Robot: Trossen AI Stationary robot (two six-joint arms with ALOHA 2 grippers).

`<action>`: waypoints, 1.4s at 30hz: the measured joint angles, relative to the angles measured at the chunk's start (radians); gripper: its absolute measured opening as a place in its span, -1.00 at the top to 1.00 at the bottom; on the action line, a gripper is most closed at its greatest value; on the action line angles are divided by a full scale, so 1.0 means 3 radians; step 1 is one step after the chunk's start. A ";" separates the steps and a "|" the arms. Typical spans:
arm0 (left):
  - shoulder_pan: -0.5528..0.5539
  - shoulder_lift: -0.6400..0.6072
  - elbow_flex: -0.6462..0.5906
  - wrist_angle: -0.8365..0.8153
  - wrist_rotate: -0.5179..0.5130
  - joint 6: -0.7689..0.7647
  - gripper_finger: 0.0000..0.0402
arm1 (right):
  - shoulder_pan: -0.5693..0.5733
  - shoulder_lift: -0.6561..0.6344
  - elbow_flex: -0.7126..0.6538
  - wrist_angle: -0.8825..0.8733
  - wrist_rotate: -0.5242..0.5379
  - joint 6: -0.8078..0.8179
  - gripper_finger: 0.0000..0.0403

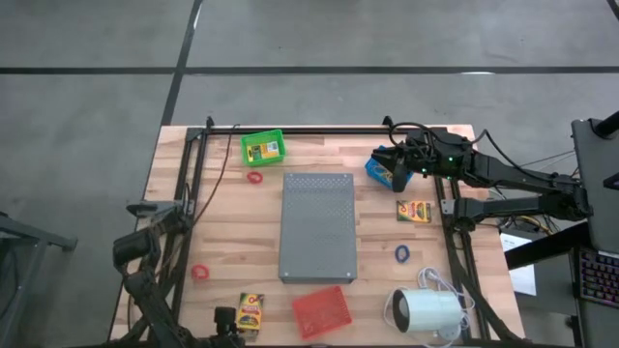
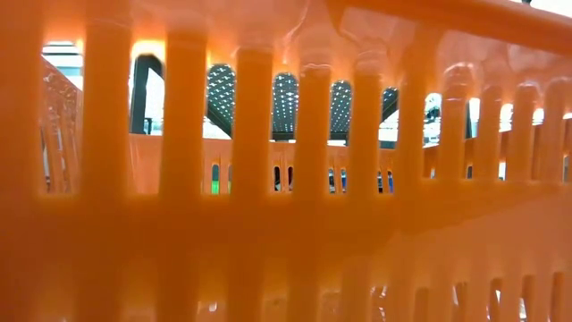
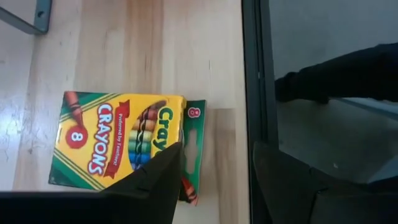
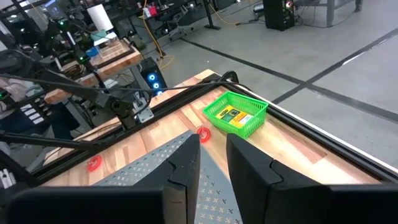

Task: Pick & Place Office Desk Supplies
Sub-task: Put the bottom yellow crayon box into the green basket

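The right gripper (image 1: pixel 398 180) hangs over the blue basket (image 1: pixel 377 169) at the bench's (image 1: pixel 227 232) far right edge; its jaws stand a little apart, pinching nothing visible. The left gripper (image 3: pixel 214 180) hovers low at the near left edge, jaws spread, one finger (image 3: pixel 158 186) overlapping a crayon box (image 3: pixel 118 140) lying flat beside the black frame rail (image 3: pixel 252 93).

Three flat yellow cardboard crayon boxes show: one by the left gripper, one (image 1: pixel 414 211) on the right, one inside the green mesh basket (image 1: pixel 262 148) at the far edge. Three small rings lie loose: two red (image 1: pixel 254 177) (image 1: pixel 200 273), one blue (image 1: pixel 401 253). A grey perforated slab (image 1: pixel 318 227) fills the middle; a red mesh basket (image 1: pixel 322 311) and a white cylinder (image 1: pixel 427 311) sit along the near edge.
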 joint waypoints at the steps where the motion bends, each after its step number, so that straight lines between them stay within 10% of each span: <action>1: -0.0005 0.0006 -0.0002 0.0001 0.0000 -0.0005 0.00 | 0.0000 0.0000 0.0000 0.0001 -0.0001 0.0000 0.60; 42: -0.0010 0.0153 -0.0177 -0.0202 -0.0081 -0.0116 0.12 | 0.0001 -0.0001 0.0001 0.0001 -0.0001 0.0000 0.63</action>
